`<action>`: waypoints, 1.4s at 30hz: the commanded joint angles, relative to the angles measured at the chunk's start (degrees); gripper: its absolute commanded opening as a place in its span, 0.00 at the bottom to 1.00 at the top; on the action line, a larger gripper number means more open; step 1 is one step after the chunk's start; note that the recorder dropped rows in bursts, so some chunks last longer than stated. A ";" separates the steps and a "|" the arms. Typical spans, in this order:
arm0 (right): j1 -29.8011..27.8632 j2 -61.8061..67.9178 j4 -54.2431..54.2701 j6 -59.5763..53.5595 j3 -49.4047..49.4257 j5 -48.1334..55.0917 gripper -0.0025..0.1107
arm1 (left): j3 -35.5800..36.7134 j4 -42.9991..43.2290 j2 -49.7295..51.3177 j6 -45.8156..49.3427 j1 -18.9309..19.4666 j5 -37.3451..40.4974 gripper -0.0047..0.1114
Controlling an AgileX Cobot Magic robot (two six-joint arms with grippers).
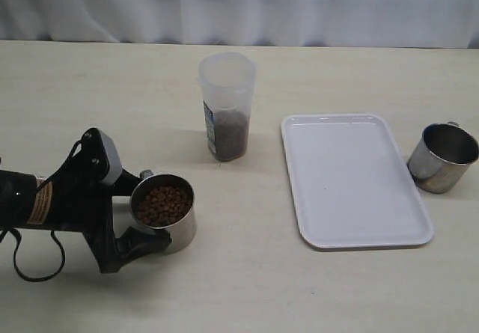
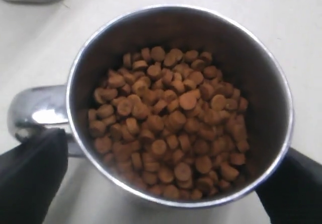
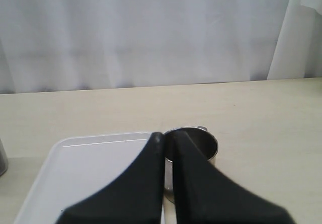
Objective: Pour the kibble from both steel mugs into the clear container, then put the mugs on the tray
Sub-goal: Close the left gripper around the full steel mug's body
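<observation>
1. Now our left gripper (image 1: 152, 209) stands spread around the full steel mug (image 1: 181, 232) near the table's (image 1: 247, 288) front-left corner (contact unclear).
2. Our right gripper (image 3: 167, 138) is clenched on nothing; the empty steel mug (image 1: 441, 157) sits beside the tray's (image 1: 352, 183) right edge.

Kibble (image 2: 166, 128) mid-brown. Left mug (image 1: 184, 232), right mug (image 1: 434, 170): shiny silver, dark inside. Tray (image 1: 352, 179) white. Container (image 1: 227, 86) frosted-clear, label (image 1: 209, 120) dark-and-white. Desk (image 1: 247, 280) pale beige.
</observation>
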 commanded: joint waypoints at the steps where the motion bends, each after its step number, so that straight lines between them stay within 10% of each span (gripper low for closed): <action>1: 0.15 -0.22 -0.59 -0.04 0.06 -0.48 0.06 | -2.69 -1.08 0.22 -0.54 -0.21 -1.64 0.77; 31: 0.15 -0.22 -0.59 -0.04 0.06 -0.48 0.06 | -4.94 -5.02 9.08 15.20 0.18 -6.24 0.77; 36: 0.15 -0.22 -0.59 -0.04 0.06 -0.48 0.06 | -4.94 -5.02 9.08 17.25 0.18 -7.18 0.56; 39: 0.15 -0.22 -0.59 -0.04 0.06 -0.48 0.06 | -4.94 -4.91 9.08 19.18 0.18 -9.25 0.14; 42: 0.15 -0.22 -0.59 -0.04 0.06 -0.48 0.06 | -4.94 -5.38 9.08 22.63 0.18 -8.39 0.04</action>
